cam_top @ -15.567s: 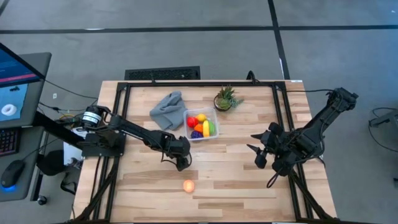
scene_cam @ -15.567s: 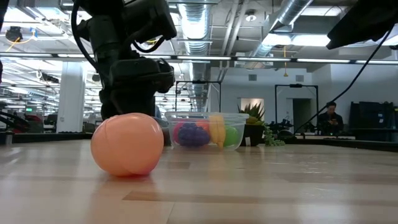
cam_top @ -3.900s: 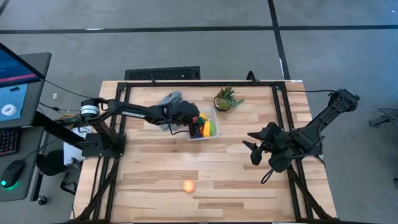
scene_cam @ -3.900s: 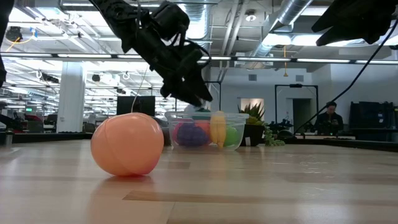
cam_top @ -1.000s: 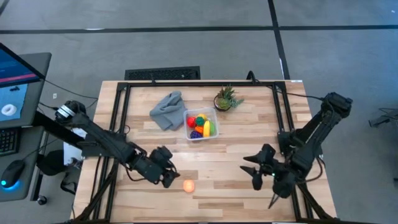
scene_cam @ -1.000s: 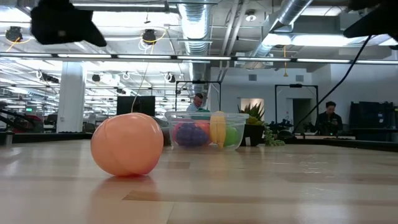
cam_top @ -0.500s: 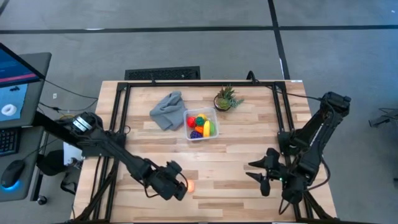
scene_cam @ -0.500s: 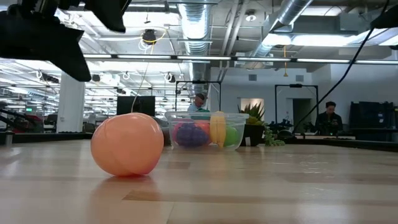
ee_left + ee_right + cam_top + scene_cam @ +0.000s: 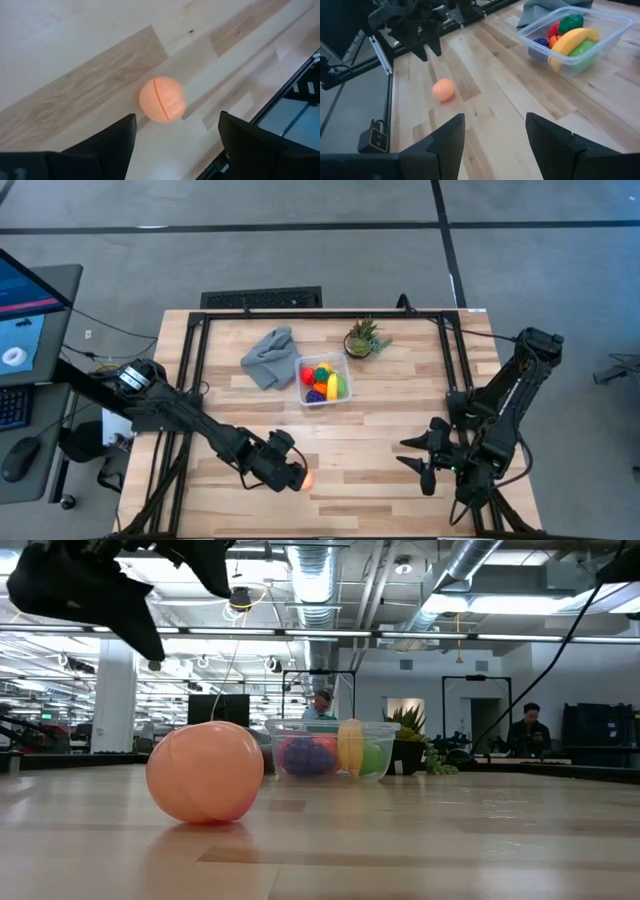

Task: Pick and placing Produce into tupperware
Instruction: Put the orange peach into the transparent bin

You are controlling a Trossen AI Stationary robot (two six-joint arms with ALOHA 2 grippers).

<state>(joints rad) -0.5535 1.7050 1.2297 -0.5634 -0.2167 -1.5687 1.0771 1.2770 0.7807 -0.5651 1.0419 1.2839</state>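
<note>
A peach-coloured ball of produce [image 9: 162, 99], marked by a thin seam across its face, lies on the pale wooden counter [image 9: 75, 60]. The left pincer [image 9: 175, 137] hangs above it with its two dark fingers [image 9: 107, 142] spread apart; the ball shows in the gap between them, clear of both. Past the counter's edge runs a black frame rail [image 9: 295, 82], with grey floor beyond it.

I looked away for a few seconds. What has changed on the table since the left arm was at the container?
The left claw left the tupperware, swung to the near edge and now hangs open above the peach fruit, not gripping it. The right claw also drew nearer. Fruit and tupperware stayed put, but a dark green piece now lies among the tupperware's produce.
</note>
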